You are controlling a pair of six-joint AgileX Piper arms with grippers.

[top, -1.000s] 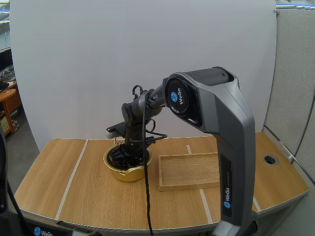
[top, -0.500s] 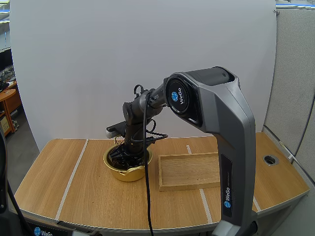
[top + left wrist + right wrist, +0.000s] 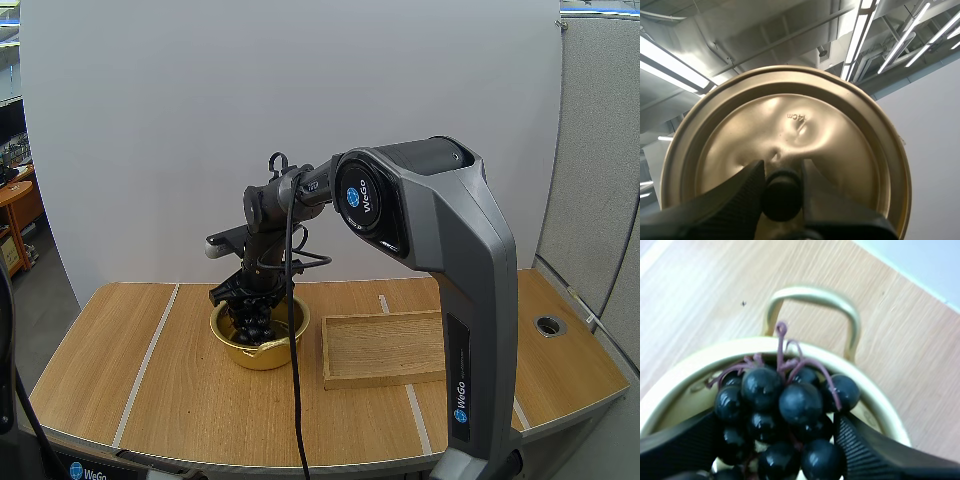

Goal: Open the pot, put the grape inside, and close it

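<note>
— Where are the grapes [image 3: 785,405]?
— We see them down in the gold pot [image 3: 262,352]. They are a dark bunch with a purple stem on top. In the high view the pot stands on the table [image 3: 150,380], a bit left of the middle of the frame.
— And our right gripper [image 3: 776,416]?
— It is at the mouth of the pot. Its two black fingers [image 3: 865,450] are spread wide, one on each side of the bunch and very close to it. They are not closed on it. The bunch lies in the pot between them.
— What is just past the grapes?
— The pot's looped handle [image 3: 812,295], and then the wood of the table.
— Where does our right arm [image 3: 430,250] go?
— In the high view it stands big at the right of the frame. It bends over and reaches down to the pot.
— What about our left gripper [image 3: 782,170]?
— It has the lid [image 3: 790,120]. Its fingers [image 3: 725,205] pinch the small black knob [image 3: 781,197] tight between them. The lid is round and gold, with some dents near its middle.
— So the pot is open?
— Yes. The lid is off the pot and the grapes are in.
— What else is on the table?
— A wooden tray [image 3: 385,348] lies just to the right of the pot. It is near the pot but does not touch it.
</note>
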